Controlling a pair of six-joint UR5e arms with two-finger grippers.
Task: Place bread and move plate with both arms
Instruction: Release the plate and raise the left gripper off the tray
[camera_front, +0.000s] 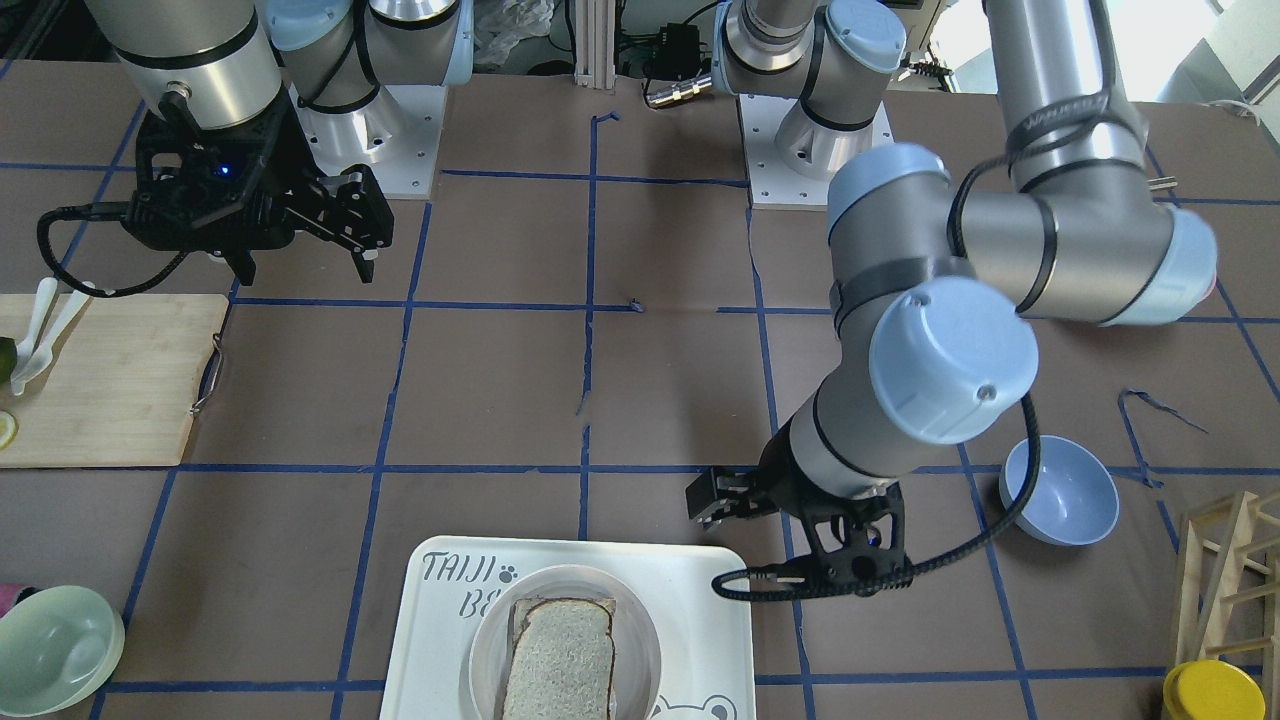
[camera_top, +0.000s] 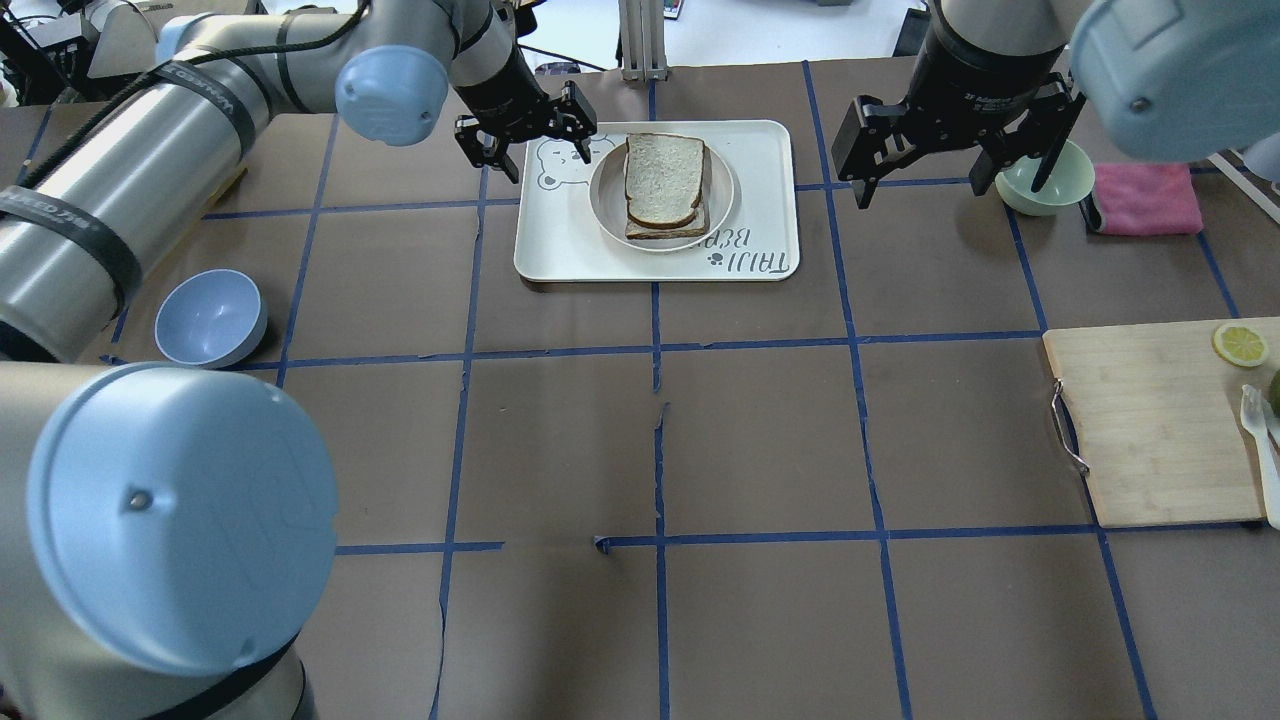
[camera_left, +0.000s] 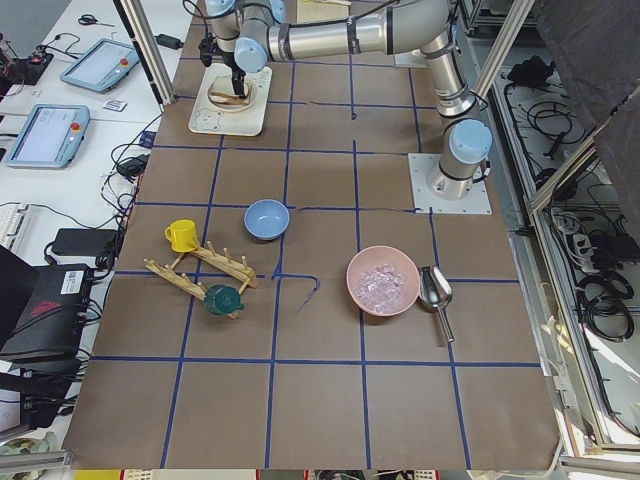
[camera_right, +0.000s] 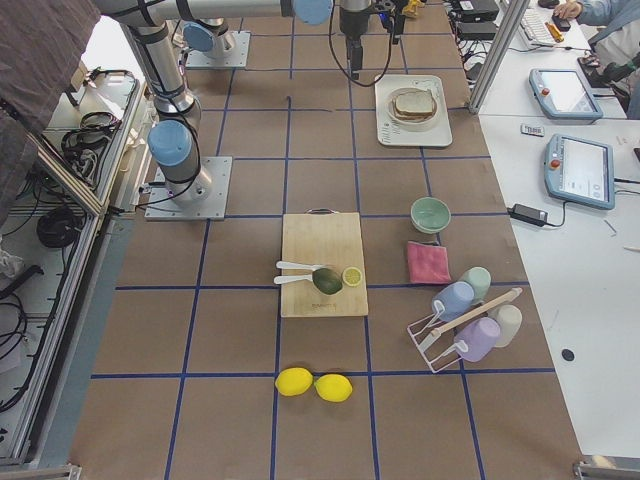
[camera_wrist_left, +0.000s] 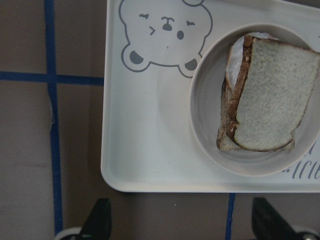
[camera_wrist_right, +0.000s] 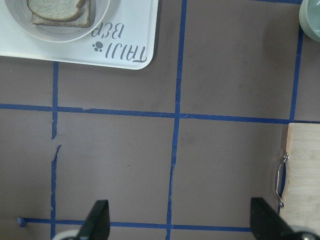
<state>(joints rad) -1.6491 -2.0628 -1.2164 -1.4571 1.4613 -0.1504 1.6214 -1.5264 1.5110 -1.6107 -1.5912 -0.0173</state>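
On the plate (camera_top: 607, 195) lies the bread (camera_top: 662, 175), left tool (camera_top: 540, 160) at its nine o'clock, right tool (camera_top: 950, 190) at three, both spread

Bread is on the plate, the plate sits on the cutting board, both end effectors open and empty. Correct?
No. The plate sits on the white bear tray, not the cutting board; the overhead exterior view shows it. The bread is on the plate, and the left end effector and right end effector are open and empty.
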